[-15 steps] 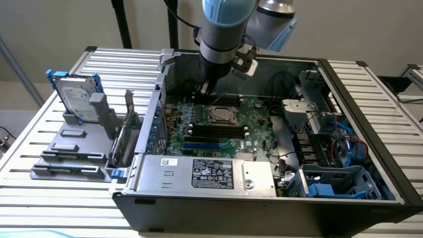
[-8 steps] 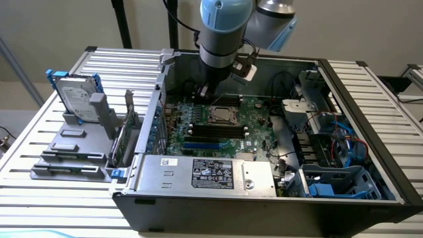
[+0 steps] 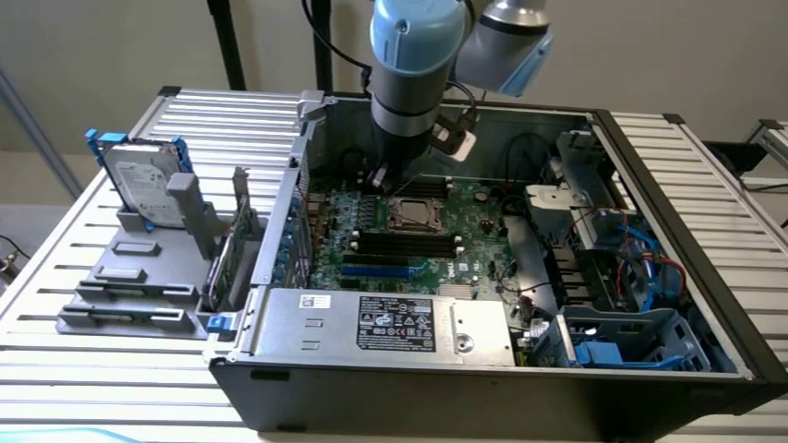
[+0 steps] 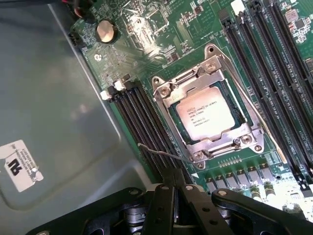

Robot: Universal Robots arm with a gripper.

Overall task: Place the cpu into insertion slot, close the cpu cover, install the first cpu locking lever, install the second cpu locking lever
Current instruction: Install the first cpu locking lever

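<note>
1. Exterior view: the arm stood inside the open case with the gripper (image 3: 391, 183) low over the green board, just beside the insertion slot (image 3: 393, 221). The grey power supply (image 3: 382, 323) sat well apart, nearer the camera.
2. Exterior view: a pale square showed in the slot, which I took to be the cpu (image 3: 408, 221), though it was small from there.
3. Wrist view: the cpu (image 4: 211, 113) lay flat in its socket, and the cpu cover (image 4: 168, 93) was down around it, framing the silvery face.
4. Wrist view: the gripper (image 4: 175, 188) had its fingers pressed together with nothing between them. Its tip hung near a thin wire locking lever (image 4: 164, 154), which angled out from the socket corner across the memory slots (image 4: 139, 120).
5. My judgement on handling: the chip is light, rigid and fragile, so best left alone now. The lever looked springy, thin and slippery, so I would push or hook it at its free end.
</note>
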